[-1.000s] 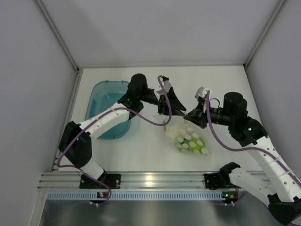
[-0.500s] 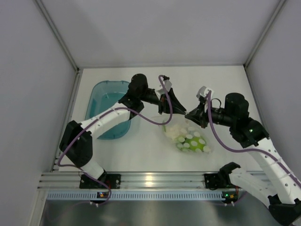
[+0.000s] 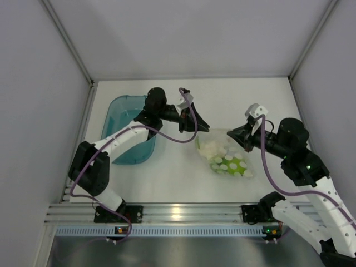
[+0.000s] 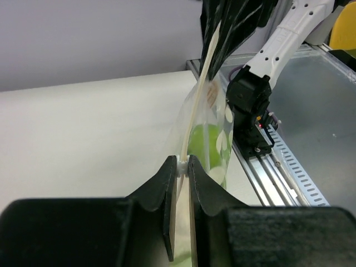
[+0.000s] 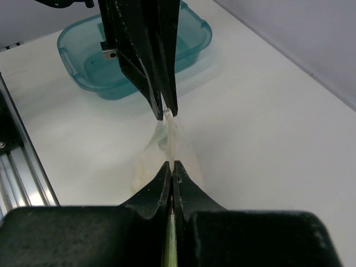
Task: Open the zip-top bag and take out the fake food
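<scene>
Zip-top bag (image 3: 225, 158) stretched between left claw (image 4: 182, 163) and right claw (image 5: 171, 166), both clamped on its rim.

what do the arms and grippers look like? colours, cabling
Left arm and right arm: white links, black joints, a purple cable looping along each. Left gripper and right gripper: black, two fingers tapering to narrow tips, a small white block behind.

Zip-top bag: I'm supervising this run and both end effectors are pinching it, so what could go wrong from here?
1. The left end effector and right end effector each pinch only a thin strip at the top edge of the zip-top bag, so the film may slip out when pulled.
2. The fake food sits low in the bag; a sudden opening could jolt it out.
</scene>
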Controlling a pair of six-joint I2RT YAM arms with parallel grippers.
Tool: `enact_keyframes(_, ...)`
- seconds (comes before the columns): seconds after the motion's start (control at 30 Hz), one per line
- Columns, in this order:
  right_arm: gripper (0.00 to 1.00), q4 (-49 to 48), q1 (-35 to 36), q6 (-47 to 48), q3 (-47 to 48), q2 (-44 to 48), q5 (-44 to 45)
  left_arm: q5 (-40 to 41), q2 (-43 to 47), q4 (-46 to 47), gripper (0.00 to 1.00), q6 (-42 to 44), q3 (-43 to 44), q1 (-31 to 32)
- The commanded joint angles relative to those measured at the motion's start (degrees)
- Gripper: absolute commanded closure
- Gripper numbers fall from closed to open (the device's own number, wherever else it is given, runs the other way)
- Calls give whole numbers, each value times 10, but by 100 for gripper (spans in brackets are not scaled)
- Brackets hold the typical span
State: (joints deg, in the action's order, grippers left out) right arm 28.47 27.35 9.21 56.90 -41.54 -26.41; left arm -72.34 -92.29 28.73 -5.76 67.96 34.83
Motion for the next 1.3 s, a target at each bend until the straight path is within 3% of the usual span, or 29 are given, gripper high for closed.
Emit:
enact_keyframes(0.0,100,-55,8,-9,-3,40,43,-30,15,21,100,18,-20,-36)
enact_keyframes(0.37,100,-24,7,-20,-14,125,138,-31,24,22,100,9,-67,-126)
enact_keyframes(0.77,100,-31,7,-32,-30,137,81,-29,46,21,100,-24,-95,-153)
enact_keyframes(0.87,100,-61,8,-42,-50,128,35,-24,68,20,79,-43,-93,-145)
enact_keyframes(0.9,100,-68,8,-44,-57,128,26,-21,75,20,58,-44,-93,-143)
enact_keyframes(1.0,100,-88,8,-45,-80,129,-11,-2,105,21,39,-33,-100,-121)
enact_keyframes(1.1,100,-77,7,-34,-89,117,-40,52,125,20,43,-18,-104,-97)
enact_keyframes(1.27,100,-65,8,-25,-86,103,-77,97,129,20,40,0,-103,-58)
